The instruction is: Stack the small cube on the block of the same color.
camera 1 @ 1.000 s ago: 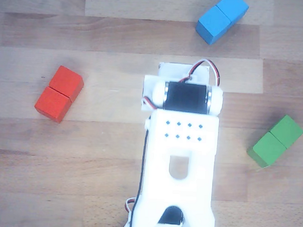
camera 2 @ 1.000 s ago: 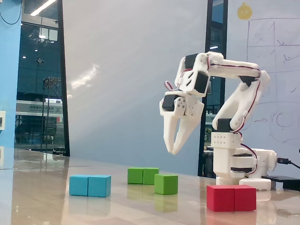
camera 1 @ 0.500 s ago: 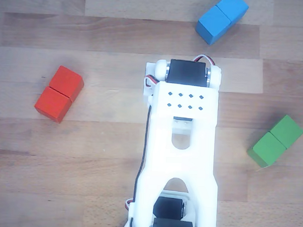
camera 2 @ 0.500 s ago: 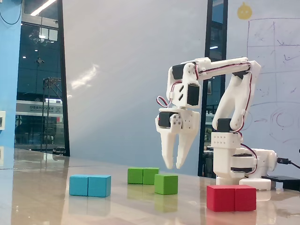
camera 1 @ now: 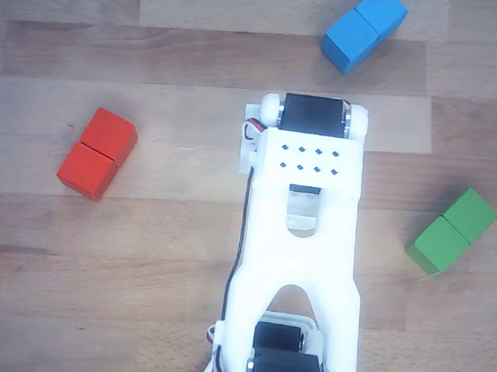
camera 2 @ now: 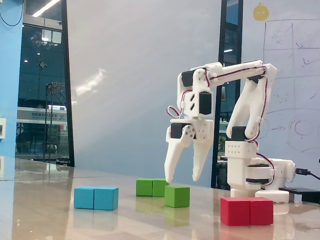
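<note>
The end effector (camera 2: 180, 179) hangs above the desk (camera 2: 60, 220) in the fixed view, fingers spread wide, pointing down, nothing between them. Just below it sits the small green cube (camera 2: 177, 196), flat on the desk, a little nearer the camera than the long green block (camera 2: 152, 187). From this low angle the two look close together, but they do not touch. In the other view from above, the white arm (camera 1: 300, 237) fills the middle and hides the cube completely.

How will it handle? It looks like plain wood: light, stiff, nothing to crush. The matte faces should give the fingers decent grip. Best hold, I'd say, is on two opposite side faces, low enough to stay square, leaving the bottom face free for setting down.

Around it: the long green block lies well out to the right in the view from above (camera 1: 452, 231), angled on the wood grain. A red block (camera 1: 97, 153) sits off to the left there, a blue one (camera 1: 364, 30) near the top edge. In the fixed view the blue block (camera 2: 96, 198) and the red one (camera 2: 247, 210) flank the green pair with room to spare. Nothing appears to stand in the way of the descent; the long green block is well clear of the fingers too.
</note>
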Controlling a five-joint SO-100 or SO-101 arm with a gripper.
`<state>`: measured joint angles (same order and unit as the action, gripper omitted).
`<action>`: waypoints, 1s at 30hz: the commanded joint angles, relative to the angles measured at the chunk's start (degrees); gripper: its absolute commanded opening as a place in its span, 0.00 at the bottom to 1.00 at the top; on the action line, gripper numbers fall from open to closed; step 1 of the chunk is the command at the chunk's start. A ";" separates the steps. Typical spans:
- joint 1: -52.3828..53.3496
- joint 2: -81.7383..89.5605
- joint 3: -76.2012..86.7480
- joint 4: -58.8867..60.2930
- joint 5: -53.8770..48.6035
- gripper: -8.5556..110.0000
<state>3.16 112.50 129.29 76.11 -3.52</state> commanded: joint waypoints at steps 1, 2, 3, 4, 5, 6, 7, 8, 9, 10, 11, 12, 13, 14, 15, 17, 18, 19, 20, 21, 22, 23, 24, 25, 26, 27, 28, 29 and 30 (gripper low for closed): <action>2.02 -1.41 -5.71 -1.41 0.26 0.30; 2.37 -1.93 -5.71 -2.11 0.26 0.30; 2.64 -2.37 -5.71 -2.90 0.26 0.30; 2.81 -2.81 -5.71 -3.78 0.26 0.30; 2.81 -3.08 -5.71 -4.66 0.26 0.30; 2.81 -3.43 -5.71 -5.45 0.26 0.30; 2.81 -3.69 -5.71 -6.24 0.26 0.30; 2.72 -3.96 -5.71 -6.94 0.26 0.30; 2.55 -4.22 -5.71 -7.47 0.26 0.30; 2.46 -4.57 -5.71 -7.91 0.26 0.30; 2.37 -4.92 -5.71 -8.26 0.26 0.30; 2.37 -5.36 -5.71 -8.53 0.26 0.30; 2.37 -5.80 -5.71 -8.79 0.26 0.30; 2.37 -6.33 -5.71 -9.05 0.26 0.30; 2.37 -6.94 -5.71 -9.23 0.26 0.30; 2.37 -8.09 -5.71 -9.84 0.26 0.30; 2.37 -8.61 -5.71 -10.20 0.26 0.30; 2.37 -9.14 -5.71 -10.55 0.26 0.30; 2.37 -9.58 -5.71 -10.99 0.26 0.30; 2.37 -10.11 -5.71 -11.43 0.26 0.30; 2.37 -10.55 -5.71 -11.87 0.26 0.30; 2.37 -10.99 -5.71 -12.13 0.26 0.30; 2.37 -11.25 -5.71 -12.39 0.26 0.30; 2.37 -11.43 -5.71 -12.48 0.26 0.30; 2.37 -11.60 -5.71 -12.48 0.26 0.29; 2.37 -11.69 -5.71 -12.48 0.26 0.28; 2.37 -11.78 -5.71 -12.48 0.26 0.27; 2.37 -11.87 -5.71 -12.48 0.26 0.25; 2.37 -11.87 -5.71 -12.57 0.26 0.23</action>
<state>5.45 100.28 128.94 64.51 -3.52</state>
